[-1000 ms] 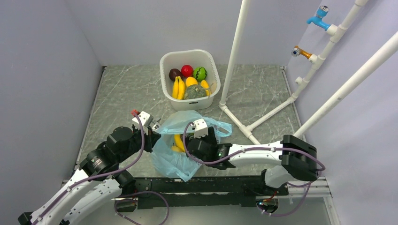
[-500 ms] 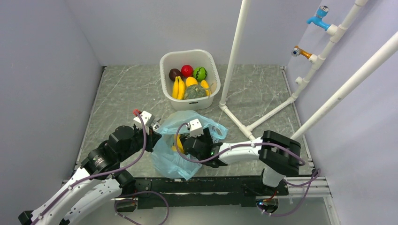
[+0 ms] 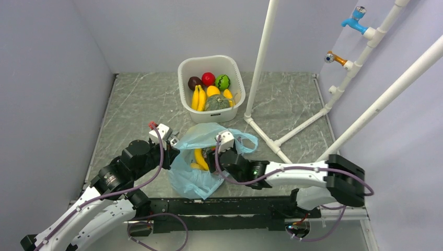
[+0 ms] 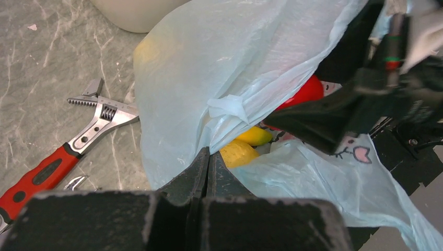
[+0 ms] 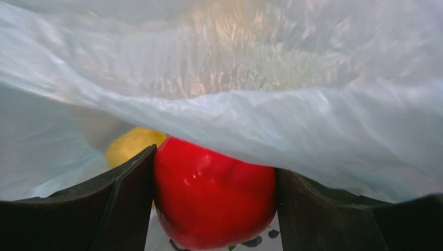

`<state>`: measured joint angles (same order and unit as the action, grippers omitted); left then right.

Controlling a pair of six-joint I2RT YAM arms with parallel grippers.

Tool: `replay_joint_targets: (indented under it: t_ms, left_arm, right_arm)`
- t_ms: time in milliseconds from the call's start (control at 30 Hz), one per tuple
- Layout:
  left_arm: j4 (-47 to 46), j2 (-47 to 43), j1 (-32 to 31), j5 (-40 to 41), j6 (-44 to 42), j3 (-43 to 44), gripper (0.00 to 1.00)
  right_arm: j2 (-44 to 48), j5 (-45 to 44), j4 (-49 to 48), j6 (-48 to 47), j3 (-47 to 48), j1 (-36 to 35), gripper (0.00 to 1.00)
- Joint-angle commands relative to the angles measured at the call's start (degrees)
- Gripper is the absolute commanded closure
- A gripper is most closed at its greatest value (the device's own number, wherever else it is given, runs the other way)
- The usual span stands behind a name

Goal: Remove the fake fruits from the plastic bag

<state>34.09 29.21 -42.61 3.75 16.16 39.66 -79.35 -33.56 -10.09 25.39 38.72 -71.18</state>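
The light-blue plastic bag point(image 3: 190, 178) lies between my arms near the table's front. A yellow banana point(image 3: 199, 157) shows in its mouth. My left gripper point(image 3: 174, 151) is shut on the bag's left edge point(image 4: 172, 104). Two yellow fruits point(image 4: 241, 150) lie inside, just past my left fingertips. My right gripper point(image 3: 213, 158) reaches into the bag's mouth and is shut on a red apple point(image 5: 214, 193), which also shows in the left wrist view point(image 4: 305, 91). A yellow round fruit point(image 5: 130, 144) sits behind the apple. Bag film point(image 5: 261, 104) drapes over my right fingers.
A white tub point(image 3: 184, 99) at the back holds bananas, a red fruit, a green fruit, a dark maroon ball and a grey-green lumpy piece. A red-handled adjustable wrench point(image 4: 73, 144) lies left of the bag. White pipes point(image 3: 261, 68) stand at the right.
My right gripper went deeper left into the bag half a second ago and has now drawn back right a little. The left arm has held still on the bag.
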Motion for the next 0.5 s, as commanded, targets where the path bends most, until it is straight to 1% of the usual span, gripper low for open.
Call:
replay_joint_targets:
  t_ms: [0,100,300,367,467]
  left_arm:
    - [-1.3,-0.3,0.1,0.4,-0.4,0.5,1.0]
    - [-1.2,-0.3,0.1,0.4,-0.5,0.6,1.0]
    - [-1.0,-0.2,0.1,0.6,-0.4,0.7,1.0]
    - [-1.1,-0.2,0.2,0.6,-0.4,0.6,1.0]
    - [-0.9,-0.2,0.1,0.6,-0.3,0.6,1.0]
  right_arm:
    - [8.5,8.9,-5.7,-3.5,-2.9,0.1,1.0]
    - [13.0,12.6,-5.8,-5.3,-3.1,0.1,1.0]
    - [20.1,15.5,-5.5,-6.3,-1.1,0.3,1.0]
    - [21.2,15.6,-4.9,-6.7,0.8,0.4,1.0]
    - [20.3,13.2,-1.5,-8.7,6.7,1.7,1.0]
